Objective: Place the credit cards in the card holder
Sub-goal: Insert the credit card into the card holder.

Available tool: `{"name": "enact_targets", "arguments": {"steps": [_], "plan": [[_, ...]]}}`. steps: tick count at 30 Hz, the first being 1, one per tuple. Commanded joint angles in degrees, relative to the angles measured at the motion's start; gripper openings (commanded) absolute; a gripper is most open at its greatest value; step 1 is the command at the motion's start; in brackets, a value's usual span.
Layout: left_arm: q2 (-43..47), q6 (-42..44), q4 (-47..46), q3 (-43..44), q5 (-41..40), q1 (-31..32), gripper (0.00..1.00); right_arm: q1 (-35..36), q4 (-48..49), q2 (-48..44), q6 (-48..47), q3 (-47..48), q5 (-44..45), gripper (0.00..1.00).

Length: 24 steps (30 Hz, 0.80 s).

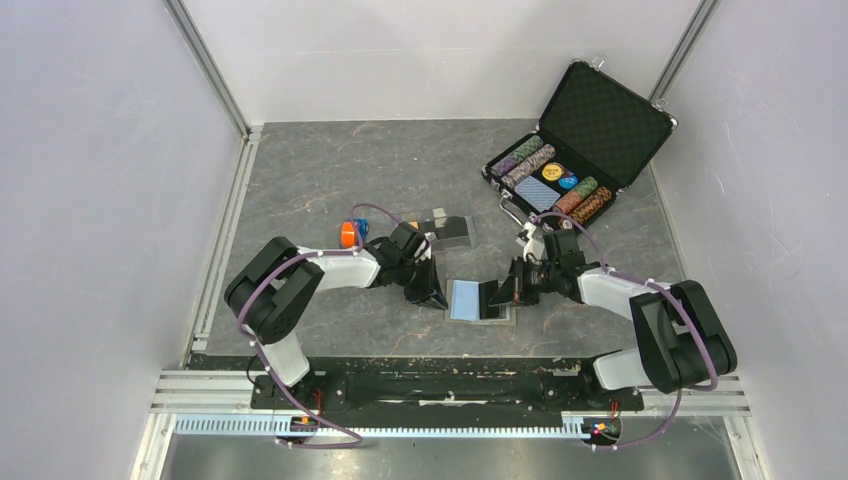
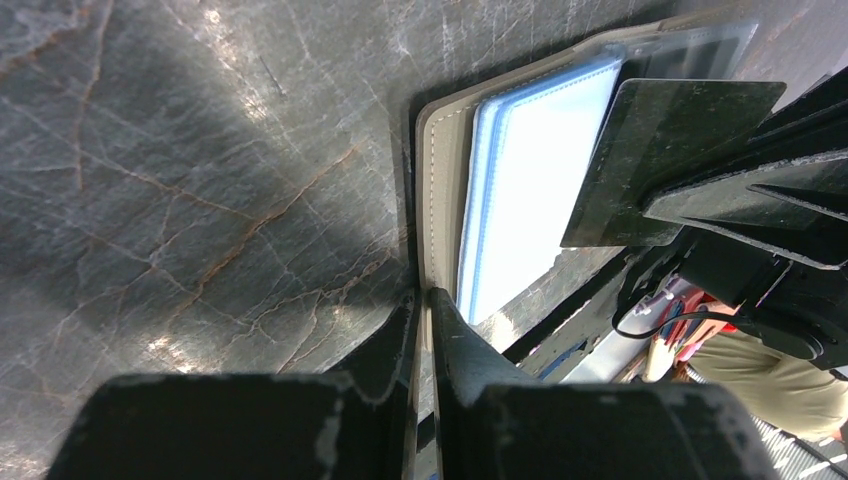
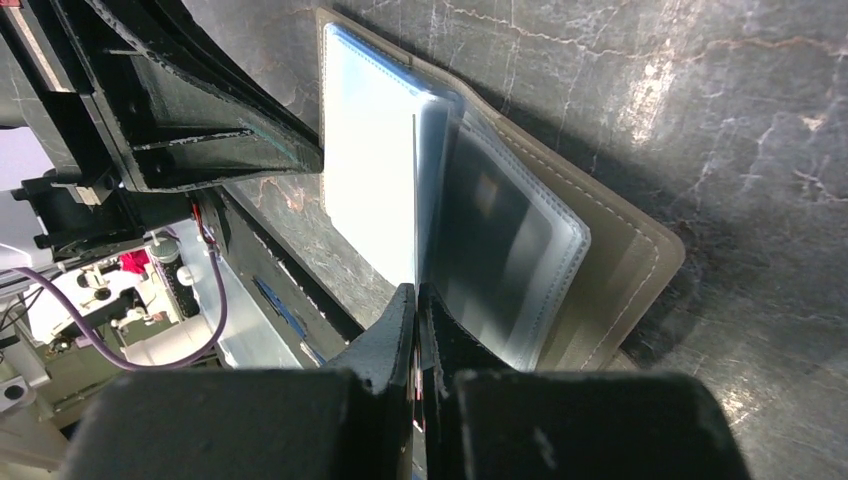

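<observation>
Closest in, left gripper has its jaws pinched on the taupe cover edge of the one card holder, which lies open between two arms. On the card holder's opposite side, right gripper is clamped on one black card above its clear sleeves. One poker-chip case sits well beyond the card holder.

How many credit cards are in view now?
2: a black card in the jaws of the right gripper, at the open card holder, and a black one in the clear tray behind the left gripper. More may hide in the tray.
</observation>
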<state>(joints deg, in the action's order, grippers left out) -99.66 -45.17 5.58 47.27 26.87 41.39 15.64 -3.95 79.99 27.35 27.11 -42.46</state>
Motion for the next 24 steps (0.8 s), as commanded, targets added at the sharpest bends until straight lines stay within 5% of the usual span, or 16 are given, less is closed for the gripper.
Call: {"name": "enact_targets", "arguments": {"steps": [1,24], "plan": [[-1.07,-2.91,1.80,-1.08,0.73,1.07,0.12,-0.10,3.44,0.01,1.70,-1.10,-0.39,0.00],[-2.50,-2.29,3.04,0.46,0.79,1.93,0.08,-0.08,11.74,6.41,5.21,-2.61,-4.42,0.00]]}}
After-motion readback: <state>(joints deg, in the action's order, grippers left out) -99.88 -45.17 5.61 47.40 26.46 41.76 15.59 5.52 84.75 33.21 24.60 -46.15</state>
